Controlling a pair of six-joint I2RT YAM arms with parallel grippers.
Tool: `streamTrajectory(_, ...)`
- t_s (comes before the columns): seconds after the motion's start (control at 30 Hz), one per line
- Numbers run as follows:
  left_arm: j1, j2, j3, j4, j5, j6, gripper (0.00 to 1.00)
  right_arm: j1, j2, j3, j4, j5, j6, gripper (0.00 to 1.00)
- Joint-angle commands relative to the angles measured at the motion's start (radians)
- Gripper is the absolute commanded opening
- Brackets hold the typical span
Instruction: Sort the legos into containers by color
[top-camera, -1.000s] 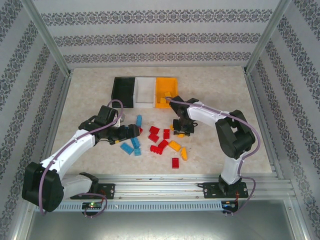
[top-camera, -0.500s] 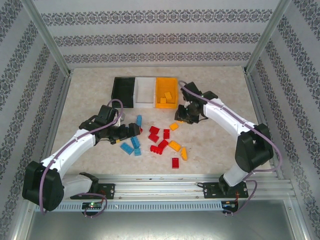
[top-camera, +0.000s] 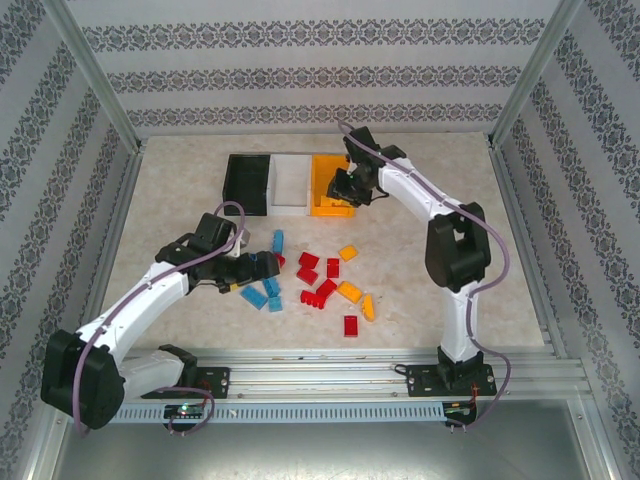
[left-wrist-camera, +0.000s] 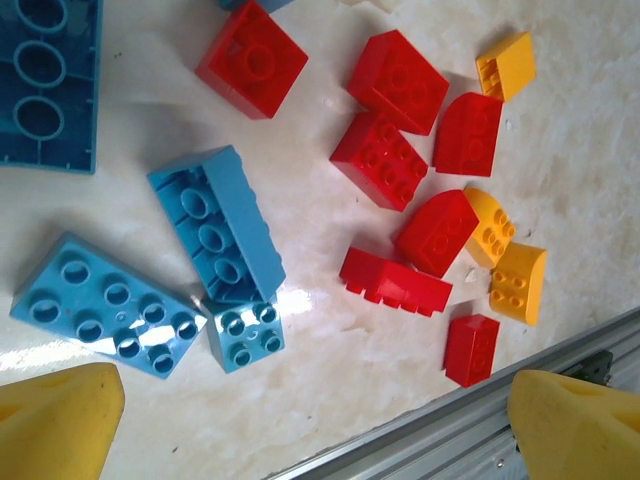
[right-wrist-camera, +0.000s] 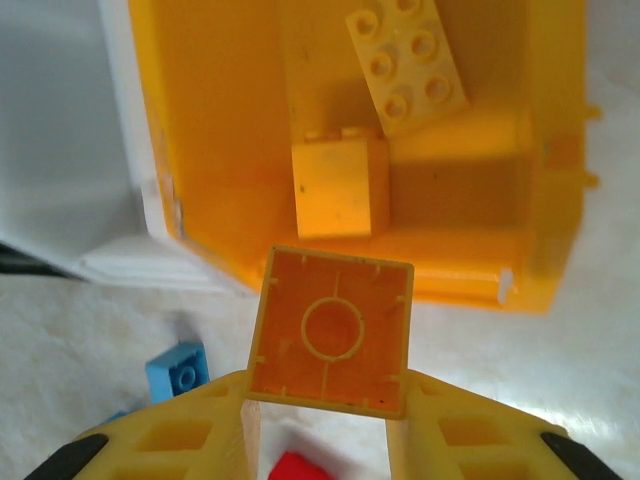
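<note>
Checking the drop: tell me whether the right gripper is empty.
No, the right gripper clamps an orange brick between its fingers, near the orange bin.

- Three bins are standing in a touching row at the far side of the table (top-camera: 180, 200): the black bin (top-camera: 246, 182) on the left, the white bin (top-camera: 292, 184) in the middle and the orange bin (top-camera: 326, 170) on the right.
- The right gripper (top-camera: 342, 188) is hanging over the orange bin.
- The left gripper (top-camera: 267, 264) is hovering over the light blue bricks (top-camera: 273, 291).
- Red bricks (top-camera: 308, 266) are lying clustered mid-table, orange-yellow bricks (top-camera: 350, 291) are lying to their right, and a single red brick (top-camera: 351, 325) is lying apart, nearer the aluminium rail (top-camera: 330, 362).
</note>
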Motion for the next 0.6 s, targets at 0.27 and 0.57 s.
streamTrajectory(0.27, -0.009, -0.025, 0.016, -0.089, -0.032, 0.046, 0.99, -0.018, 0.091, 0.203, -0.079, -0.003, -0.019, 0.55)
streamTrajectory(0.57, -0.017, 0.029, 0.057, -0.071, -0.02, 0.083, 0.99, -0.008, -0.229, -0.11, -0.154, 0.035, -0.07, 0.57)
